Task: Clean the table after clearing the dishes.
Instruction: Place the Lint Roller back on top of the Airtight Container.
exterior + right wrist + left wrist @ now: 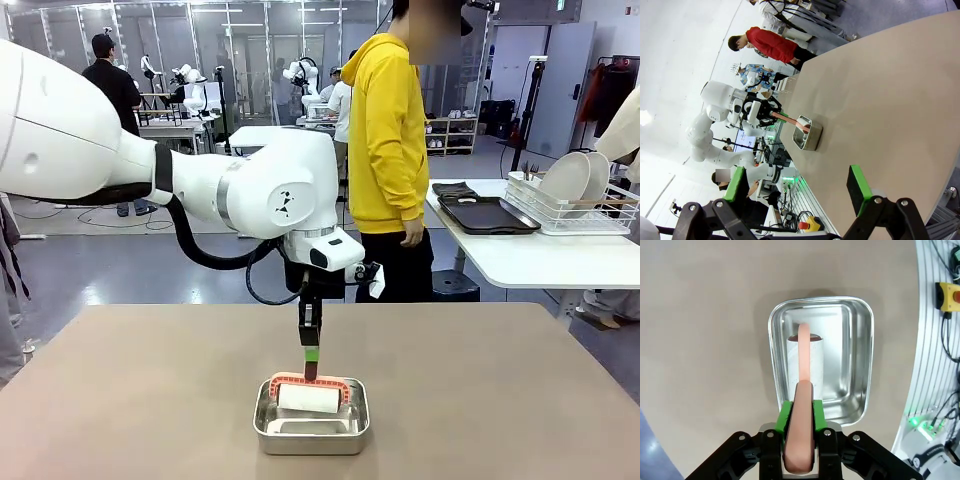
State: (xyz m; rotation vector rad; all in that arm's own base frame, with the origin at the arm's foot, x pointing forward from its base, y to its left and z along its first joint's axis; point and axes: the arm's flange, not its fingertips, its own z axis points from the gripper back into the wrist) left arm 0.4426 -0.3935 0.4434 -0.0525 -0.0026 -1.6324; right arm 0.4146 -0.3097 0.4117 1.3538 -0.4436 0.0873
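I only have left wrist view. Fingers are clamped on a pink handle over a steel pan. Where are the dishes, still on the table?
Observer: Not on the brown table. In the front view, white plates stand in a rack on the white side table, beside a dark tray.
Operator: Right arm busy?
Observer: No. The right gripper is open, nothing between its fingers, hanging over the table edge.
Operator: Person near the pan?
Observer: The person stands at the far side, arms down, well back from the pan.
Operator: Roller lifted yet?
Observer: From the front, the roller sits in the pan, with the left gripper holding its handle from above.
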